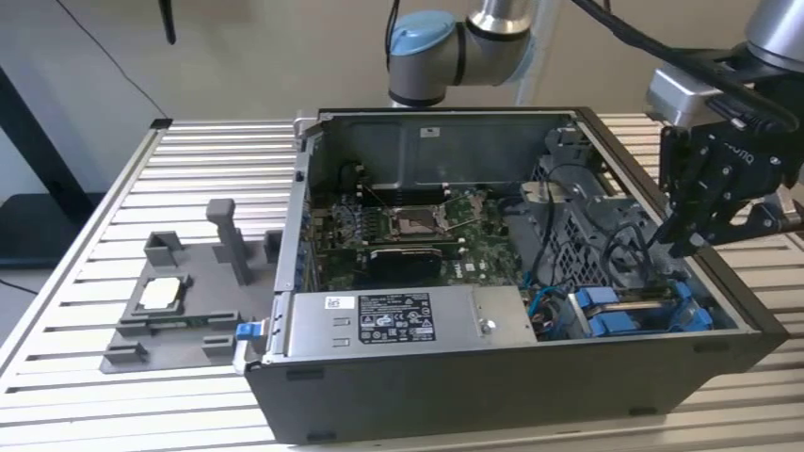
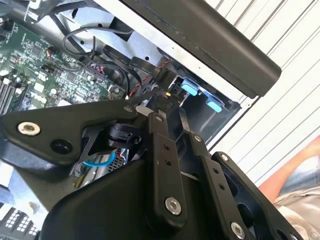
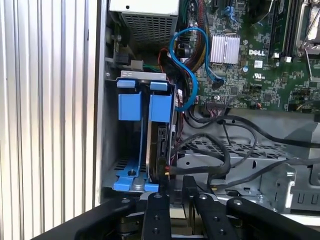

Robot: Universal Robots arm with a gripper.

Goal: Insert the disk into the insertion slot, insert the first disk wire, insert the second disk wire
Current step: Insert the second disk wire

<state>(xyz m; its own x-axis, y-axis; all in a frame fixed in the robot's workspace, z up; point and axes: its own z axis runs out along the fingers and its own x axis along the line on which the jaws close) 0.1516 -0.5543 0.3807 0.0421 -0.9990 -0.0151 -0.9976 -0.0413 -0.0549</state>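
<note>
The disk [image 3: 161,145] is seated in the slot [image 3: 107,165]; a wire [image 3: 166,171] is held against its end by the gripper [image 3: 174,187] — jaws part open, apparently for plug alignment

Slatted aluminium table [image 1: 88,245] bearing an open desktop computer case [image 1: 503,395] and, at the exterior view's left, a grey moulded fixture [image 1: 188,330].

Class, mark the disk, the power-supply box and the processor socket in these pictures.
disk [image 3: 161,142]: first wrist view, its dark end face.
power-supply box [image 1: 392,320]: exterior view, its labelled face.
processor socket [image 1: 415,221]: exterior view, its square centre.
</note>
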